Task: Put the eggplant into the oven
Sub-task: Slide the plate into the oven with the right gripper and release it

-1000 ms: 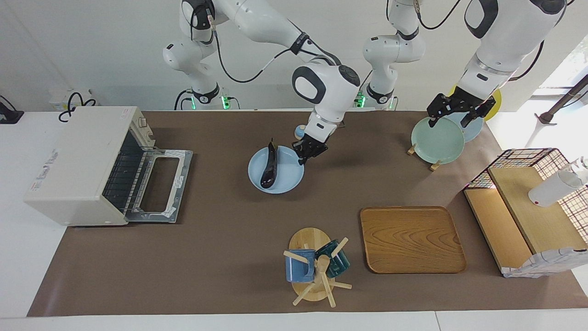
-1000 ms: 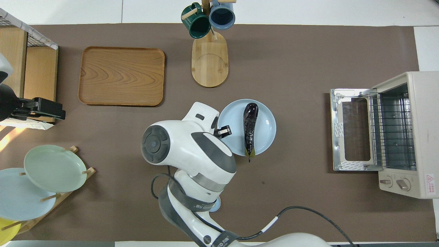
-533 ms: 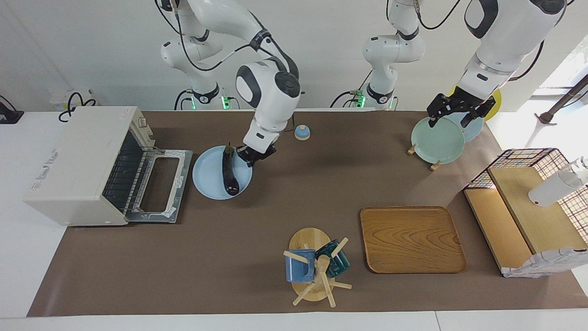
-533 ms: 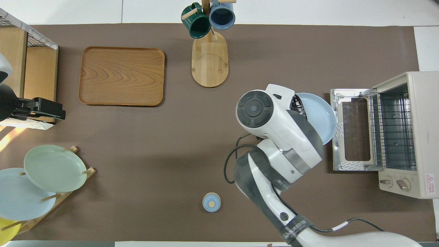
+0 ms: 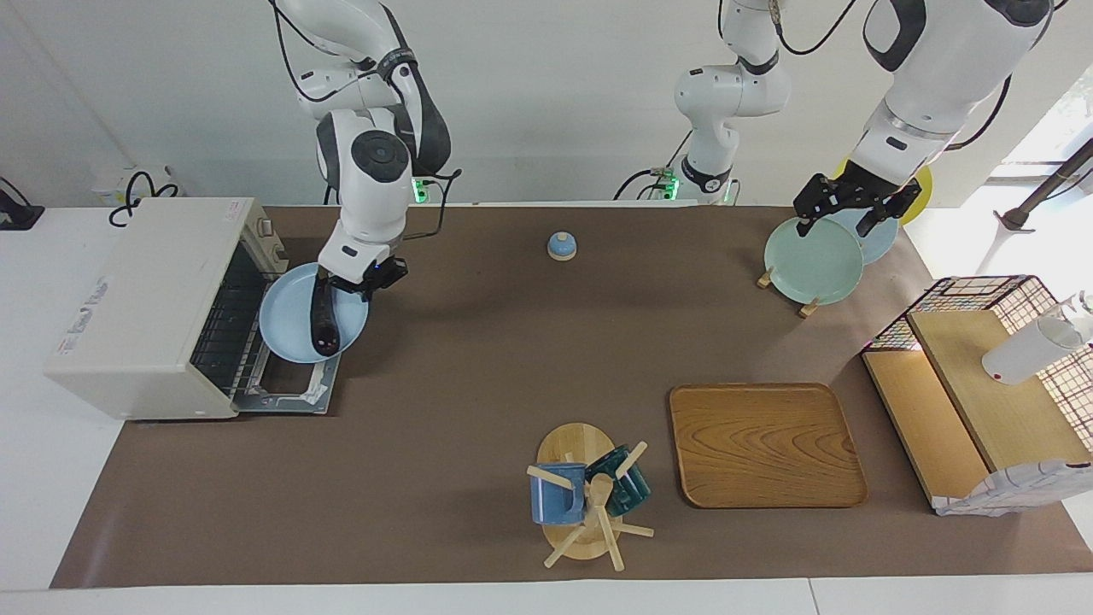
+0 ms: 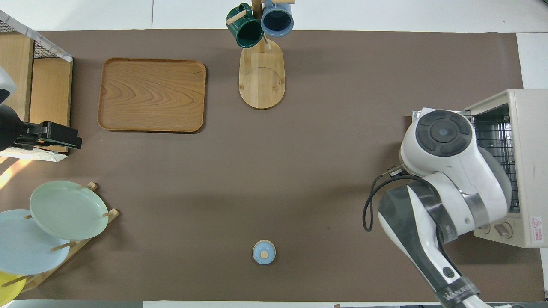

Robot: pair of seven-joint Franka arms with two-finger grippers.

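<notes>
our right gripper point(image 5: 359, 280) is clamped on the rim of a smooth pale blue plate point(image 5: 295, 329), held over the boxy cream oven point(image 5: 145, 299)'s dropped glass door. the glossy dark eggplant point(image 5: 324, 320) lies across the plate's middle. from overhead our arm hides both. left gripper point(image 5: 845, 209) waits, fingers spread, over the green plate point(image 5: 811, 260).

Facing view: high camera across the table, looks back at both robots, bases along its top edge, whole brown mat point(image 5: 478, 376) in frame. Overhead view: high above the robots' end, aimed forward and steeply down, arms enter from the bottom and the left. Both at about the same range, half a turn apart. Shared: oven point(image 5: 145, 307) point(image 6: 520, 167), wooden tray point(image 5: 766, 444) point(image 6: 152, 95), mug tree point(image 5: 585, 500) point(image 6: 261, 64), plate rack point(image 5: 811, 256) point(image 6: 55, 222), small blue knob point(image 5: 561, 246) point(image 6: 263, 252). Only the facing view shows the back wall.
</notes>
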